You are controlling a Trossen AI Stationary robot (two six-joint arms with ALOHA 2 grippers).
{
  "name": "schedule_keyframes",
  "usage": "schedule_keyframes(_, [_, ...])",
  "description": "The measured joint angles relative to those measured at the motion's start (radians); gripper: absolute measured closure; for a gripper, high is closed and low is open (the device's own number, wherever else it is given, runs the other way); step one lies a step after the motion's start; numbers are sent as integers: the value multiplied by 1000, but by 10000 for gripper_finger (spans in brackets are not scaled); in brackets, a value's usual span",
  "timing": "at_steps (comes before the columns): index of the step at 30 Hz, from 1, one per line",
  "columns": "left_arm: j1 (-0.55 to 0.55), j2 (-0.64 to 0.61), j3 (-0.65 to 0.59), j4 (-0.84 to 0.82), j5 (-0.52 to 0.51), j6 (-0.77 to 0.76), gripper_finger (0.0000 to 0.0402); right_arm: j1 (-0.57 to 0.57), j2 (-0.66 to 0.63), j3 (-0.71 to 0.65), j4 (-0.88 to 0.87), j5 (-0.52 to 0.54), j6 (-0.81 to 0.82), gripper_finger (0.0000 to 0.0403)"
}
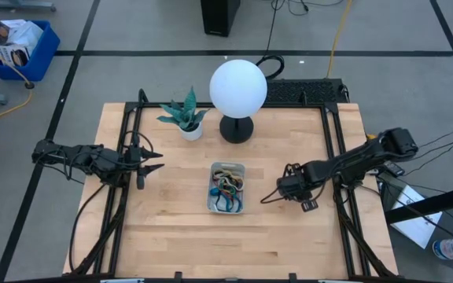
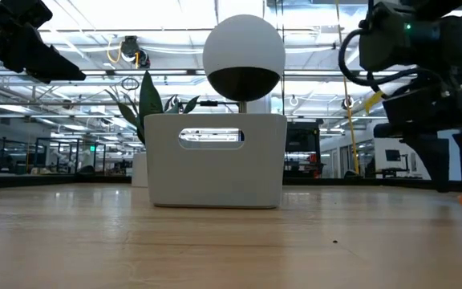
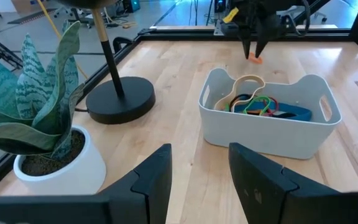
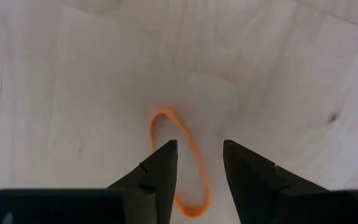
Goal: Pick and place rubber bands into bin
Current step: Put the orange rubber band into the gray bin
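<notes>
Orange rubber band (image 4: 178, 163) is lying flat on the counter (image 4: 73, 74), directly under the right hand (image 4: 199, 167), long axis running between its spread fingers.

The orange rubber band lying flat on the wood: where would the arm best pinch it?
Probably across one long side of the orange rubber band, coming straight down from above. It lies flat as a thin narrow loop, so nothing sticks up to grab sideways. The right gripper already hangs over it, fingers open, straddling one strand.
</notes>
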Motion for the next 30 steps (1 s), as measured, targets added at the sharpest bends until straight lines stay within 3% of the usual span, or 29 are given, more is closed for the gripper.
schedule_keyframes(12, [0, 0, 0, 0, 0, 2, 236, 37, 77, 4, 6, 1, 1, 326])
schedule_keyframes(26, [0, 0, 0, 2, 0, 1, 236, 37, 85, 2, 28, 2, 5, 396])
schedule_keyframes(30, [0, 0, 0, 2, 0, 0, 236, 37, 86, 2, 29, 2, 5, 399])
